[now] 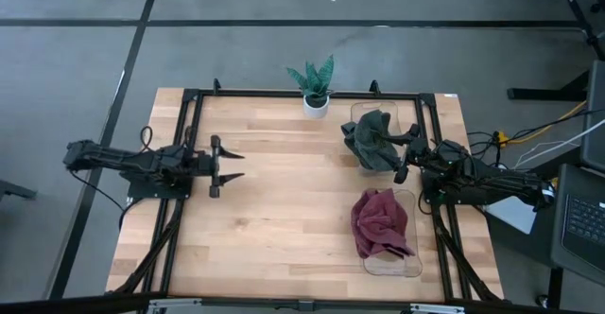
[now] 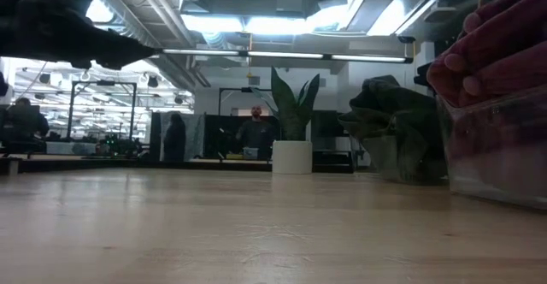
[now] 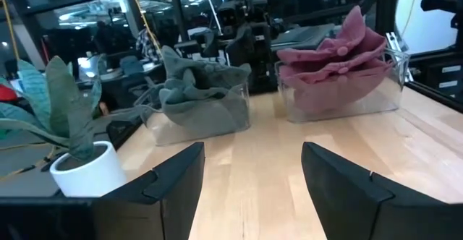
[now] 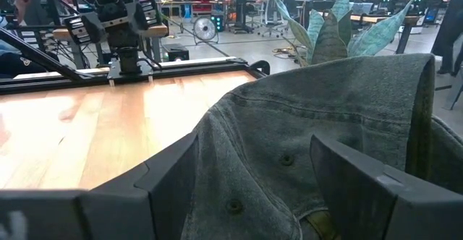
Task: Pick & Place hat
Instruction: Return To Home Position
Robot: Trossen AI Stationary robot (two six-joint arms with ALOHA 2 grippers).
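1. The red caps [image 1: 380, 221] lie piled in the clear bin [image 1: 412, 262] on the table's right.
2. The right gripper [image 1: 406, 155] hangs partly open and empty over the grey caps [image 1: 369, 132].
3. The left gripper [image 1: 233, 165] is open and empty at the table's left.

I see matte black, jointed links (black cables [image 1: 145, 136] trailing behind); left claw [image 1: 236, 164] and right claw [image 1: 405, 155] carry angular, tapering fingers [image 3: 173, 186].
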